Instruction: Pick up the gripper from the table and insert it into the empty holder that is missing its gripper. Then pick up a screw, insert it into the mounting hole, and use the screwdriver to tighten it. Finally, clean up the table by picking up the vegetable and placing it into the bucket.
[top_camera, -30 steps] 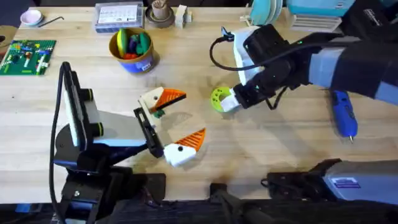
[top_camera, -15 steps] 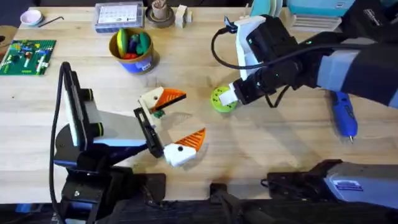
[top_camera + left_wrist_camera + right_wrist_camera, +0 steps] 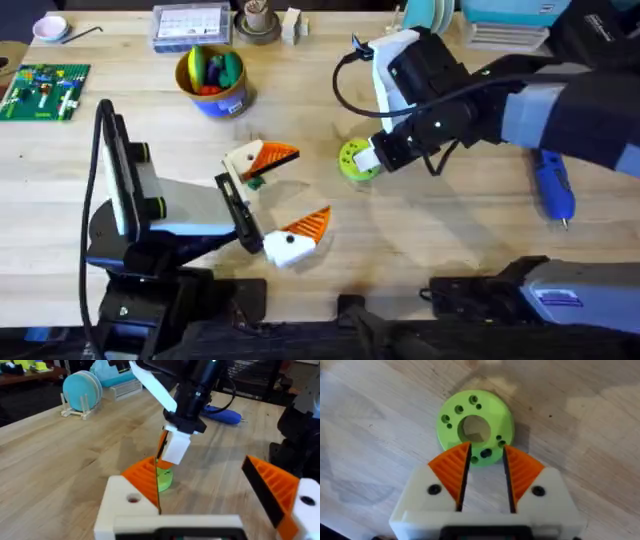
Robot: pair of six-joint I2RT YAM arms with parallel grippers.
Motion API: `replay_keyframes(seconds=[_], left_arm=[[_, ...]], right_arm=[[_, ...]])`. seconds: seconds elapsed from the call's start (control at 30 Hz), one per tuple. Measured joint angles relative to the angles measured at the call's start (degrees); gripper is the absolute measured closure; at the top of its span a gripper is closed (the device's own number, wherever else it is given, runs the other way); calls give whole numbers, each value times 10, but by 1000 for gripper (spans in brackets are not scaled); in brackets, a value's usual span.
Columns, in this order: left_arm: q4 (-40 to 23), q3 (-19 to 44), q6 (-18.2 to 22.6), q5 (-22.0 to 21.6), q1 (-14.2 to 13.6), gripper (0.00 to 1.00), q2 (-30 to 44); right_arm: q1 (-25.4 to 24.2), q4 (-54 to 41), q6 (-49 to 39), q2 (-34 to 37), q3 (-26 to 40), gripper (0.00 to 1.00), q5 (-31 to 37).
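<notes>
Starting at your left, the left tool [image 3: 275, 205] rests low over the counter [image 3: 450, 250] near the middle, its two orange ribbed fingers [image 3: 272, 155] spread wide apart with nothing between them. A small dark green piece, likely the vegetable [image 3: 254, 183], sits just beside the farther finger's white block. Behind it, toward the far edge, the bucket [image 3: 212, 80] stands upright with its yellow rim and blue wall, already holding a few coloured toy pieces.

Moving to the middle, you have a lime green disc [image 3: 352, 160] with holes lying flat on the counter. The right tool [image 3: 484, 472] hangs directly above it: in the right wrist view its orange pads [image 3: 454, 467] are parted a little, straddling the near rim of the disc [image 3: 476, 427], and grip nothing. From the left wrist view you see that same tool [image 3: 167, 452] pointing down at the disc [image 3: 164, 477].

Farther right, the blue screwdriver [image 3: 553, 183] lies on the counter, well apart from the disc, partly under the right arm.

The loose orange gripper and the empty holder cannot be made out from here.
</notes>
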Motion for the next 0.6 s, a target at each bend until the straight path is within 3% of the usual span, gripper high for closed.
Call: replay_keyframes(seconds=[0.5,0.6], left_arm=[[0,0,0,0,0,7,0],[0,0,0,0,0,7,0]], right_arm=[[0,-6,0,8,0,678,0],[0,-9,0,8,0,757,0]])
